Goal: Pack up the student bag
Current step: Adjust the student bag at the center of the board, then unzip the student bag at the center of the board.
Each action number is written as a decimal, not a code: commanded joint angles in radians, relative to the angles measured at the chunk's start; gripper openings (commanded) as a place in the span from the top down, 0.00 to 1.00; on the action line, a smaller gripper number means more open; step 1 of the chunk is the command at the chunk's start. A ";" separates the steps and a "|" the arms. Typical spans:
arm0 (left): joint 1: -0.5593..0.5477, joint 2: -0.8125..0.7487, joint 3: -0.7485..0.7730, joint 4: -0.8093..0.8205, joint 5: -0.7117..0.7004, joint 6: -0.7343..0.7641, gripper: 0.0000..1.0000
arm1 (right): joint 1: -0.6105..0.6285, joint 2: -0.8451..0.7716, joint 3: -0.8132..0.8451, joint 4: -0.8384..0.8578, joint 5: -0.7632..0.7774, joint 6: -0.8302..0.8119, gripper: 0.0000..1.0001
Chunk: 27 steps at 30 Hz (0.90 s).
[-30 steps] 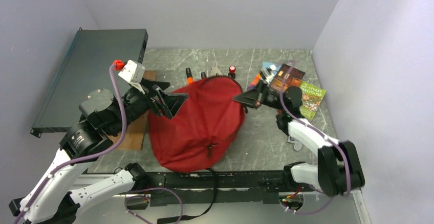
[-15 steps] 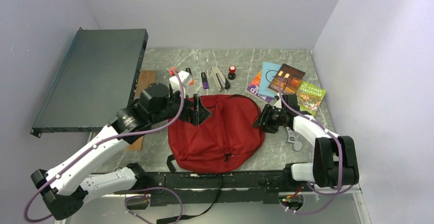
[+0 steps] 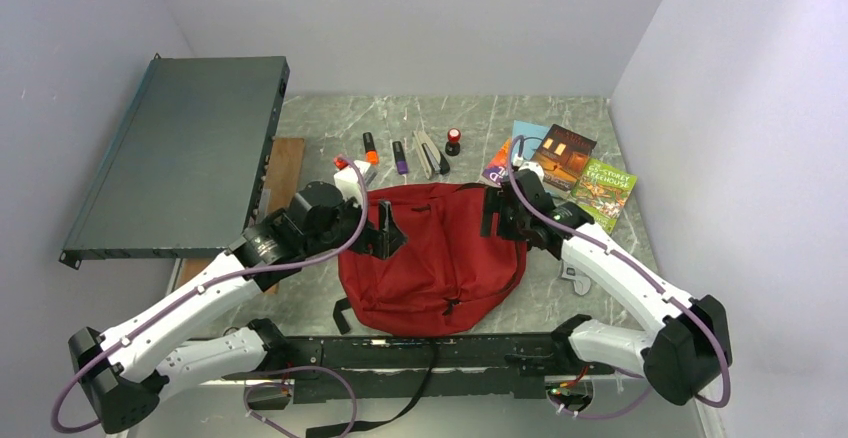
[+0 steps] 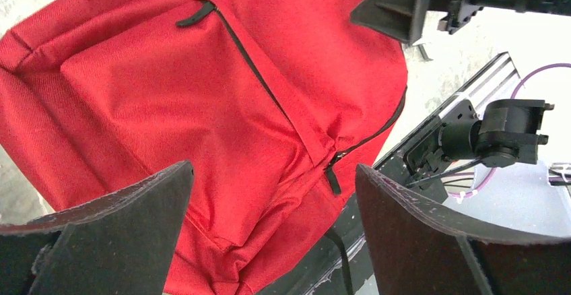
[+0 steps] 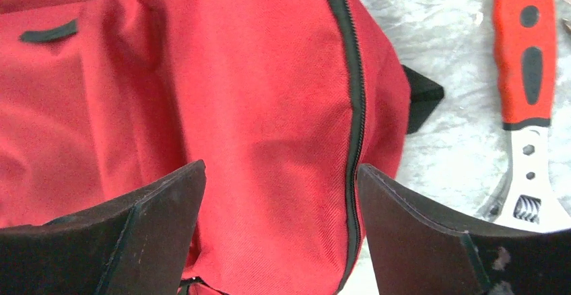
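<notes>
The student bag (image 3: 435, 253) is a red backpack with black zippers, lying flat in the middle of the table with its front pocket up. My left gripper (image 3: 385, 230) hovers at its upper left edge, open. In the left wrist view the fingers of the left gripper (image 4: 273, 170) straddle bare red fabric of the bag (image 4: 202, 93) and hold nothing. My right gripper (image 3: 497, 213) is over the bag's upper right edge. The right wrist view shows the right gripper (image 5: 281, 167) open above the bag (image 5: 269, 106), near its side zipper, apart from the cloth.
A red-handled wrench (image 5: 528, 59) lies just right of the bag. Four books (image 3: 570, 163) sit at the back right. Markers (image 3: 371, 146), a stapler (image 3: 430, 153) and a red stamp (image 3: 453, 141) line the back. A dark flat case (image 3: 180, 148) and a wooden board (image 3: 283, 163) are on the left.
The bag has sunk from a raised, bulging shape to lying flat. My right gripper opened and let go of its edge. The left arm swung in toward the bag's upper left.
</notes>
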 commanded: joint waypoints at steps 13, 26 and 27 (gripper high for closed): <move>-0.004 -0.074 -0.055 0.058 -0.059 -0.076 0.00 | 0.195 -0.140 -0.003 0.042 0.039 -0.034 0.01; -0.004 -0.154 -0.052 0.057 -0.139 -0.060 0.00 | 0.210 -0.160 0.051 0.080 -0.077 -0.020 0.01; -0.004 -0.158 -0.057 0.066 -0.142 -0.058 0.00 | 0.228 -0.146 0.042 0.107 -0.088 -0.002 0.01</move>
